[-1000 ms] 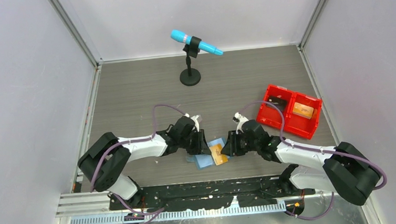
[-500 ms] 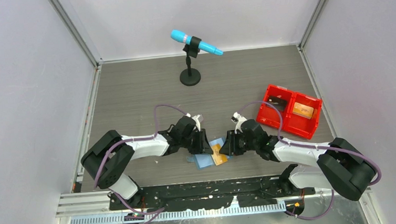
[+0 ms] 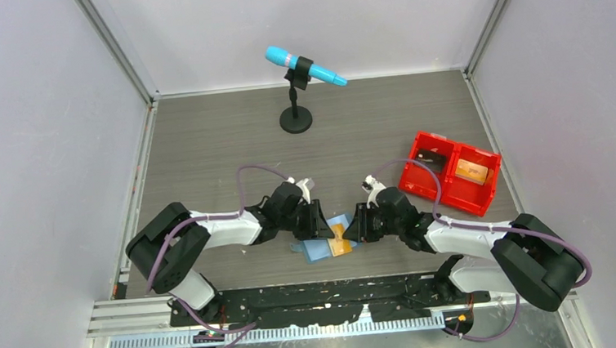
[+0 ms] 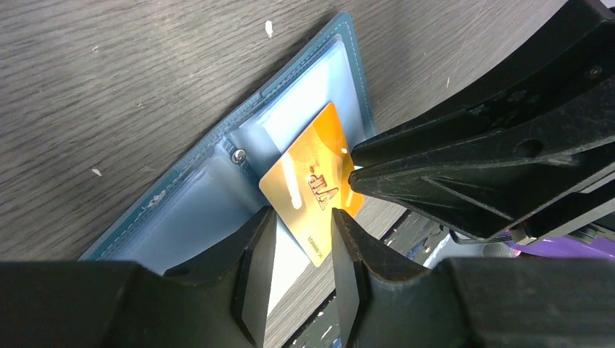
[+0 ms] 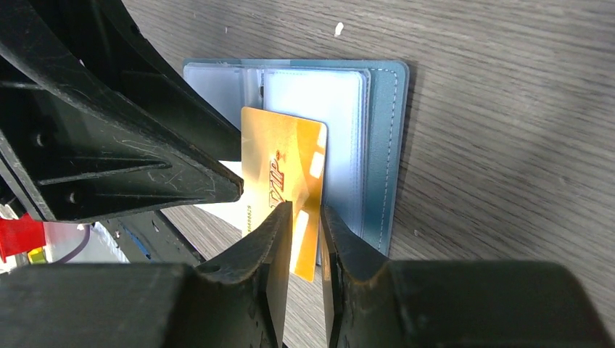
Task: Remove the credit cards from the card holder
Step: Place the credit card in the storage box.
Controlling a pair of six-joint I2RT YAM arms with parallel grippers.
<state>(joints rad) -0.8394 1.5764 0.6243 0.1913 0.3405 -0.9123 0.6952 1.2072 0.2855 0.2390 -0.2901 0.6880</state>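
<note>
One credit card (image 5: pixel 283 167) half out of card holder (image 5: pixel 381 145) | holder lies open by near edge of surface (image 3: pixel 203 132), between my grippers | two more cards free in red bin | right gripper (image 5: pixel 306 217): jaws narrow over card, grip uncertain | left gripper (image 4: pixel 299 225): jaws apart, clamping nothing | microphone on stand beyond, red bin (image 3: pixel 437 191) well right.

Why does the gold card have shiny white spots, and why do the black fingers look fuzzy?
Right wrist view: light glares off the gold card in white patches. Left wrist view: one pale streak. Both wrist views: left hand and right hand near the lens, blurry.
</note>
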